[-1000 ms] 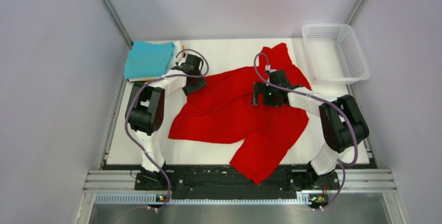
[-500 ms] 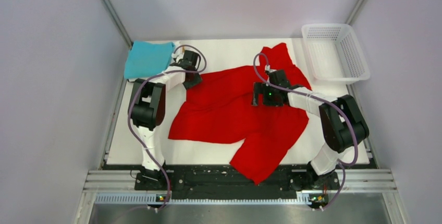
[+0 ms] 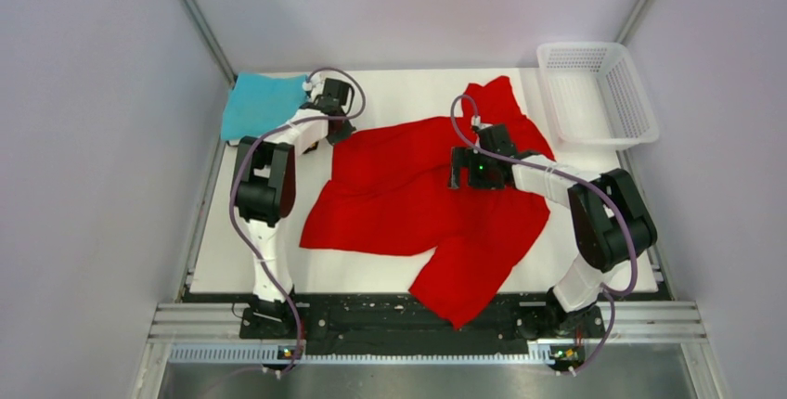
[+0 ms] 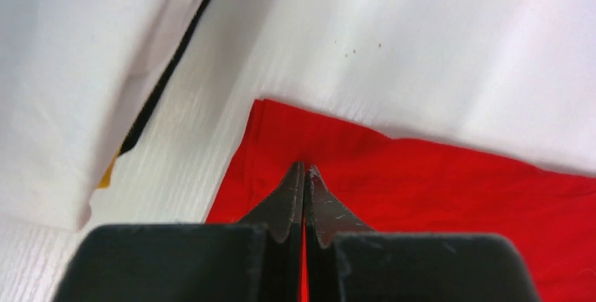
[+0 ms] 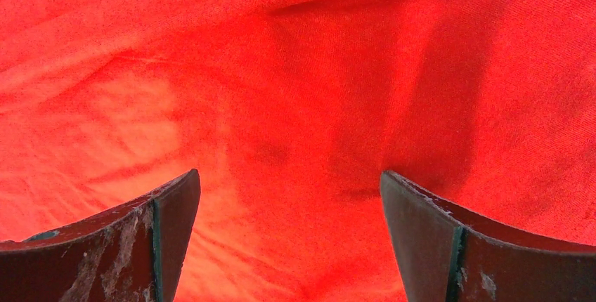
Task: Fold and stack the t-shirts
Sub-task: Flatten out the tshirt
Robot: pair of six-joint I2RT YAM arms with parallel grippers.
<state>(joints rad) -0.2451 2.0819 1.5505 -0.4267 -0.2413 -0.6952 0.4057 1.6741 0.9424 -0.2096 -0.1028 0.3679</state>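
White surface [image 3: 408, 88], grey walls [image 3: 93, 139] | red t-shirt [image 3: 408, 199] sprawled unfolded mid-surface | left pincer [image 4: 304, 175] clamped together on its far-left corner, likely to pull it flat | right pincer [image 5: 288, 173] apart, low over the middle | folded teal t-shirt [image 3: 260, 107] waits far-left.

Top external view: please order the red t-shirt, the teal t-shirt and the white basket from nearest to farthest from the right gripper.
1. The red t-shirt, directly under the right gripper.
2. The white basket, far right corner.
3. The teal t-shirt, far left corner.
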